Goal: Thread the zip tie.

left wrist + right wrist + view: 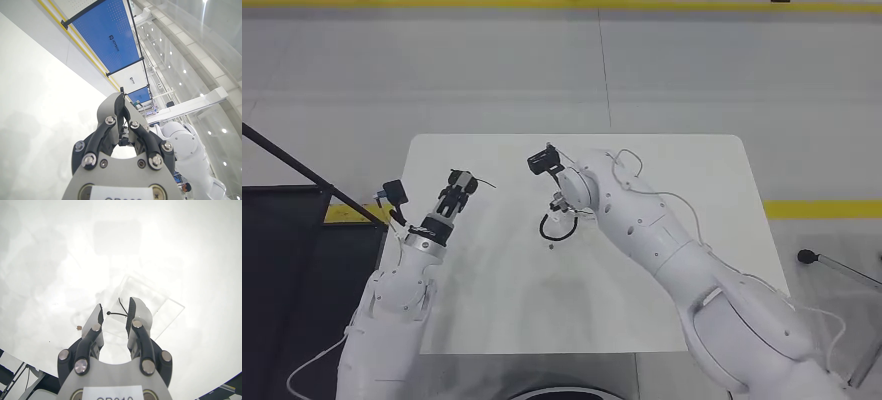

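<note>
Near mid-surface point(502, 290): bent black tie point(116, 313), its head and strap between the parted fingers of the right end effector point(115, 303) just above. At ten o'clock from the tie, well apart: left end effector point(122, 96), clamped on a thin black strip point(122, 89), tip poking past the pads.

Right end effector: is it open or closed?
Open. In the right wrist view the right end effector has its two fingers apart, with the black zip tie showing in the gap between them.
</note>
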Robot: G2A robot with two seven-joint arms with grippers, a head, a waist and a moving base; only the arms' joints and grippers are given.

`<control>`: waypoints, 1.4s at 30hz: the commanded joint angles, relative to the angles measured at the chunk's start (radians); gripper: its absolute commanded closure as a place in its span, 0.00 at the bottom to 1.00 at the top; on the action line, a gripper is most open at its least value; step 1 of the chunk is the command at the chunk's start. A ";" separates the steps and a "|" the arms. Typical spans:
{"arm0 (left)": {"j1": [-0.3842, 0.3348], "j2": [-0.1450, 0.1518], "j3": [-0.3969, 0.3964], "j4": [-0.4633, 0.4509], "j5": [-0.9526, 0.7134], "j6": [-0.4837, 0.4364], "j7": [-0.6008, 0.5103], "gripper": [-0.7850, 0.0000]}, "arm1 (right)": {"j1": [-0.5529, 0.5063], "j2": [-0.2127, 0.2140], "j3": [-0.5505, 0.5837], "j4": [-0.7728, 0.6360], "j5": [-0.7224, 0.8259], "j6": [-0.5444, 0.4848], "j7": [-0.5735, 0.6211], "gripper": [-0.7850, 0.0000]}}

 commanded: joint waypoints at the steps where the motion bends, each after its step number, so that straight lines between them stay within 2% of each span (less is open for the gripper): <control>1: -0.002 0.000 -0.001 0.004 0.000 0.001 0.002 1.00 | 0.002 -0.007 -0.001 0.009 -0.003 -0.001 -0.002 0.67; 5: -0.004 0.001 0.001 0.008 -0.003 0.003 0.005 1.00 | 0.005 -0.019 -0.001 0.028 -0.007 -0.006 -0.006 0.76; 6: -0.004 0.001 0.003 0.009 -0.004 0.004 0.004 1.00 | 0.006 -0.022 -0.001 0.032 -0.009 -0.006 -0.006 0.82; 14: -0.012 0.002 0.009 0.020 -0.009 0.008 0.001 1.00 | 0.014 -0.037 0.006 0.053 -0.026 -0.003 -0.011 0.96; 19: -0.017 0.003 0.016 0.021 -0.004 0.013 0.000 1.00 | 0.018 -0.040 0.014 0.049 -0.045 0.006 -0.015 1.00; 25: -0.020 0.004 0.023 0.020 0.000 0.018 -0.001 1.00 | 0.014 -0.040 0.024 0.028 -0.071 0.014 -0.008 0.98; 32: -0.025 0.005 0.031 0.020 0.003 0.021 -0.014 1.00 | 0.011 -0.030 0.049 -0.016 -0.118 0.047 -0.033 1.00; 37: -0.056 0.007 0.054 0.038 0.016 0.021 -0.070 1.00 | 0.008 0.001 0.101 -0.094 -0.166 0.069 -0.074 1.00; 42: -0.115 0.011 0.080 0.072 0.029 -0.002 -0.154 1.00 | -0.032 0.063 0.204 -0.242 -0.227 0.041 -0.101 1.00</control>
